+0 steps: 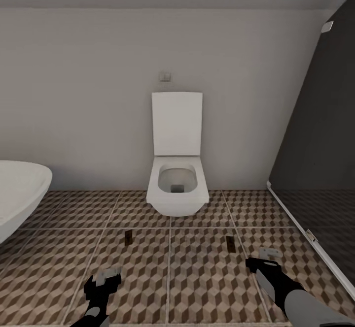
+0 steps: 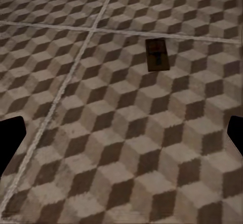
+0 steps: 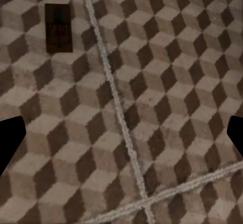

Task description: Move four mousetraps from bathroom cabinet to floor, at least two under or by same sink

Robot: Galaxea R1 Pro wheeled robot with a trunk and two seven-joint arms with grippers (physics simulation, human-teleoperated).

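Note:
Two mousetraps lie flat on the cube-patterned bathroom floor (image 1: 167,277) in front of the toilet. The left mousetrap (image 1: 128,237) (image 2: 157,55) is a short way ahead of my left gripper (image 1: 106,280). Its black fingertips (image 2: 10,138) stand wide apart with only tile between them, so it is open. The right mousetrap (image 1: 230,243) (image 3: 58,28) lies ahead and to the left of my right gripper (image 1: 266,260), which is open and empty too, its fingertips (image 3: 10,140) spread wide. Both grippers hover well above the floor. The cabinet and the sink are out of view.
A white square-edged toilet (image 1: 177,189) with its lid up stands against the far wall. The white bathtub's rim (image 1: 19,189) juts in at the left. A dark glass partition (image 1: 320,159) with a white floor rail runs along the right.

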